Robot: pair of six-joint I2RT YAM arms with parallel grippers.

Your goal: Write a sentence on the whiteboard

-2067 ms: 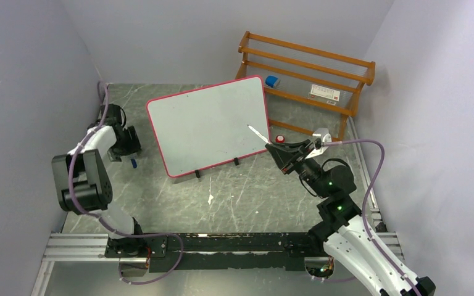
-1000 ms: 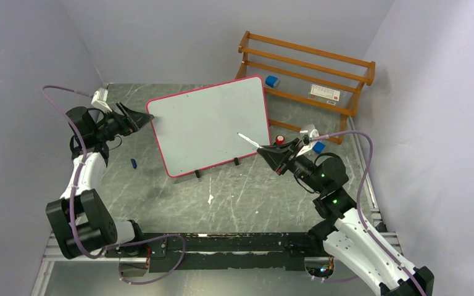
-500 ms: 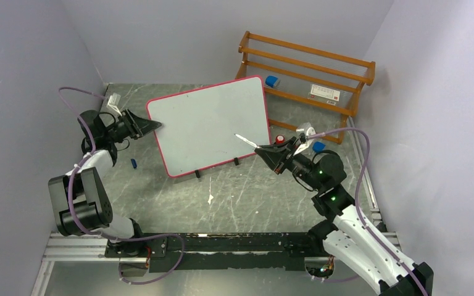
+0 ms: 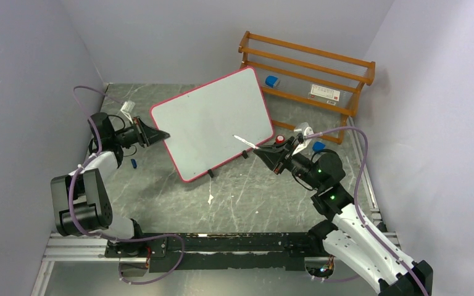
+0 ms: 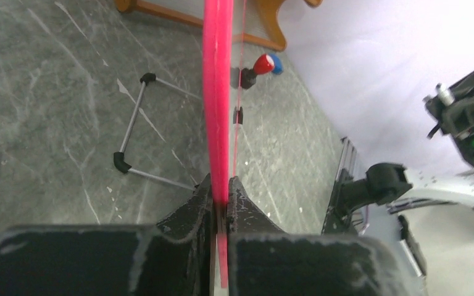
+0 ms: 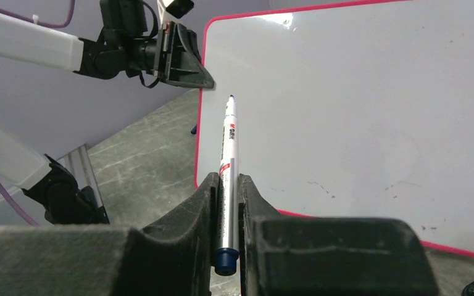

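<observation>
The whiteboard (image 4: 213, 120), white with a thin pink-red frame, stands tilted on its small black feet mid-table. Its face (image 6: 358, 111) is blank; no sentence shows on it. My left gripper (image 4: 160, 134) is shut on the board's left edge. In the left wrist view the pink frame (image 5: 218, 92) runs straight between the closed fingers of that gripper (image 5: 221, 194). My right gripper (image 4: 265, 151) is shut on a silver marker (image 6: 228, 142) with a blue tip. The marker points at the board's lower right area, with its tip (image 4: 234, 137) over the white face.
A wooden rack (image 4: 308, 68) stands at the back right with a blue block (image 4: 272, 81) and a labelled box (image 4: 324, 92) in it. A red cap (image 4: 279, 139) and a blue item (image 4: 318, 147) lie beside my right gripper. A small blue piece (image 4: 134, 163) lies left of the board.
My left gripper has reached the board's left edge and shut on it. The board has turned slightly anticlockwise. The right gripper has crept slightly left with the marker.
</observation>
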